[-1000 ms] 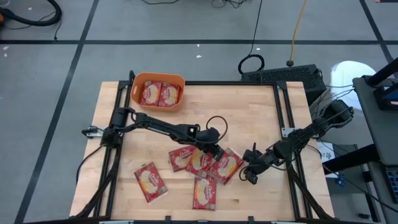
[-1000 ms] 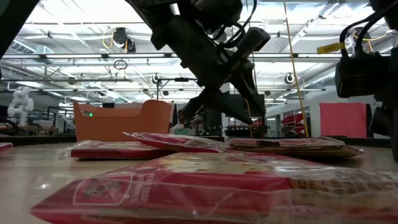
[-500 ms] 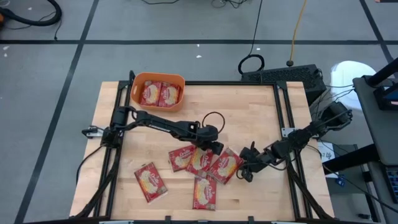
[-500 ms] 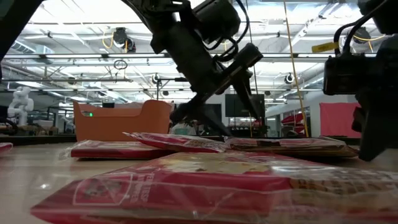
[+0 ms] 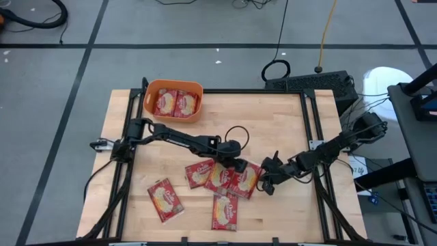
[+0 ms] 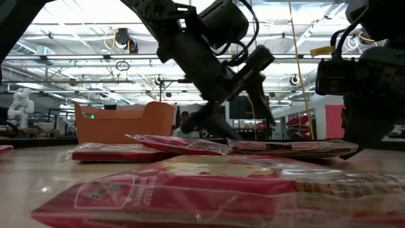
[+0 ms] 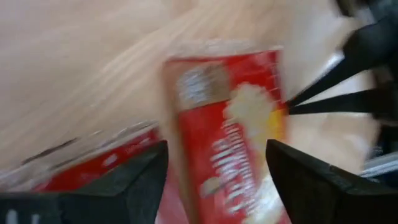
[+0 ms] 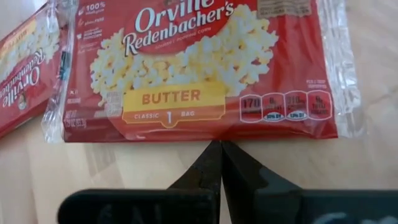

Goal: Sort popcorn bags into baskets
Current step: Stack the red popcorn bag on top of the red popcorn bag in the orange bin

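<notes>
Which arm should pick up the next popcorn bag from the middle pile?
Left. Its pincer is open right over the bag in the pile. The right pincer is shut, its tips at that bag's edge, and farther from the orange tub.

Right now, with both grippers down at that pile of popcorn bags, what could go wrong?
The open left gripper and shut right gripper flank the same popcorn bag, so they might collide. The right fingertips at its edge could shove it. Overlapping bags may come up together.
</notes>
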Available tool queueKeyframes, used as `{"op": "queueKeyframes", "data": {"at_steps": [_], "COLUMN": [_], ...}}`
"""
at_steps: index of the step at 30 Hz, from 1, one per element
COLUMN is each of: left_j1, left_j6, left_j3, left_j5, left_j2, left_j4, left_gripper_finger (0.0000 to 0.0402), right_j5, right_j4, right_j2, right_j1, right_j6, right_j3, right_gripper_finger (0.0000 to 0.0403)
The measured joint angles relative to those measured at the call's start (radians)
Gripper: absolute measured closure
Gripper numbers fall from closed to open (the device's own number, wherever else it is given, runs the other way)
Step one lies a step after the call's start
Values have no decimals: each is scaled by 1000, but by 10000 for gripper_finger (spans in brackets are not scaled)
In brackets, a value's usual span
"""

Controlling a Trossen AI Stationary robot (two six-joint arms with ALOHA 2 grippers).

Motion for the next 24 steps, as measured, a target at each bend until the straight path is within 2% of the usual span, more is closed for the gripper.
{"op": "queueKeyframes", "data": {"at_steps": [7, 10, 16, 24], "left_j1": [4, 4, 6, 6], "left_j6": [4, -16, -22, 9], "left_j3": [1, 1, -2, -4], "left_j5": [80, 79, 130, 137], "left_j2": [42, 51, 65, 59], "left_j4": [72, 85, 155, 261], "left_gripper_finger": [176, 189, 204, 221], "right_j5": [-10, -14, -17, -23], "right_j4": [-5, -9, 13, 37], "right_j2": [-1, 0, -1, -3], "right_j1": [-29, -33, -32, -19], "right_j6": [-4, -2, 11, 85], "right_j3": [-1, -1, -19, -59], "right_gripper_finger": [400, 400, 400, 400]}}
